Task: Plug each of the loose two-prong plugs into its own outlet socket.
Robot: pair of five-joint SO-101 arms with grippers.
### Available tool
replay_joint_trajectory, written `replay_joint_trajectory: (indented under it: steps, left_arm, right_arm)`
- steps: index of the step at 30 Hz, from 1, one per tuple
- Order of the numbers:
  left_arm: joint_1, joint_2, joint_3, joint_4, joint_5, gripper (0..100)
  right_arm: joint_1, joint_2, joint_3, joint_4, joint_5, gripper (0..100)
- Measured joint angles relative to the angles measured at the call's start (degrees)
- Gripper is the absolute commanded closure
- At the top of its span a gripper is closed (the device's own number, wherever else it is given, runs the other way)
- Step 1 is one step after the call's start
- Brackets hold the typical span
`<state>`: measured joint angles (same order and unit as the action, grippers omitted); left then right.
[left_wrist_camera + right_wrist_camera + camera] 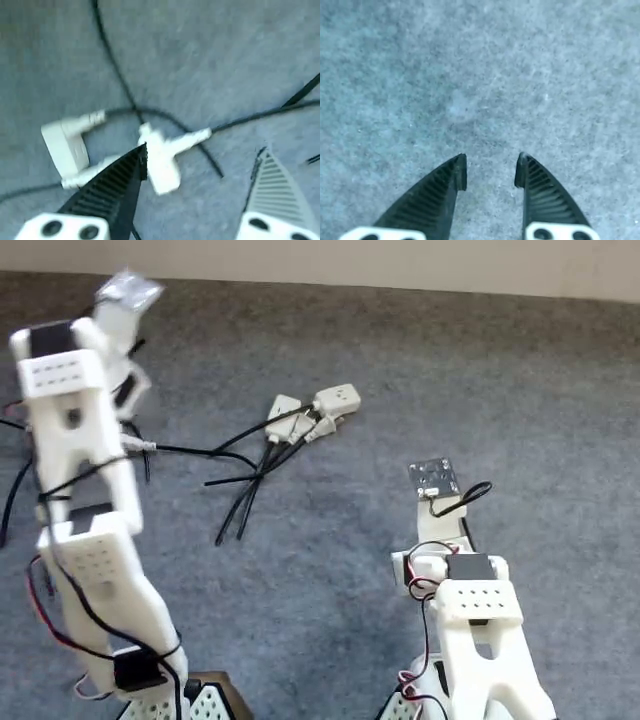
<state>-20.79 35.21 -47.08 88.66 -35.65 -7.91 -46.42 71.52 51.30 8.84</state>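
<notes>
The grey bench [540, 370] is shared by both arms. The left tool [202, 150] is spread wide, grasping nothing, above the white blocks and cables left of the mid-bench cluster. The right tool [491, 157] is likewise parted over bare bench. Plugs [192, 137] are seen against the sockets. The crossed black cables [114, 60] could be snagged, dragging a socket aside. Arm spacing is given by the high view and plug detail by the left wrist view, though seating cannot be judged.

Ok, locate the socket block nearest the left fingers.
Left wrist view: the white socket block lies on grey carpet at the dark finger's tip, beside a second block.
</notes>
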Motion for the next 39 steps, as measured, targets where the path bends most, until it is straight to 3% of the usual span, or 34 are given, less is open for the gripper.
replay_joint_trajectory:
  steps: [8,14,21,28,34,36,39]
  left_arm:
    - [17.3,-0.1,-5.3,0.4,4.9,64]
    - [26.9,8.1,-5.3,-8.5,5.4,65]
    - [27.8,14.1,-5.3,-18.5,5.4,65]
    - [28.3,15.2,-5.3,-20.5,5.5,65]
    - [24.3,23.2,-5.4,-22.6,7.9,66]
    - [24.2,24.9,-5.5,-22.9,8.0,72]
    - [24.2,25.4,-5.5,-22.8,8.1,91]
  right_arm:
    - [0.0,0.0,0.0,0.0,0.0,83.7]
    - [0.0,-0.2,0.0,0.0,0.0,83.7]
    - [-1.5,-0.2,0.0,0.0,0.0,83.7]
    - [-2.1,-0.2,0.2,0.0,0.0,83.7]
    - [-2.1,-0.2,0.2,0.1,0.0,83.7]
    - [-2.1,-0.2,0.2,0.1,0.0,83.7]
    - [-2.1,-0.2,0.2,0.1,0.0,83.7]
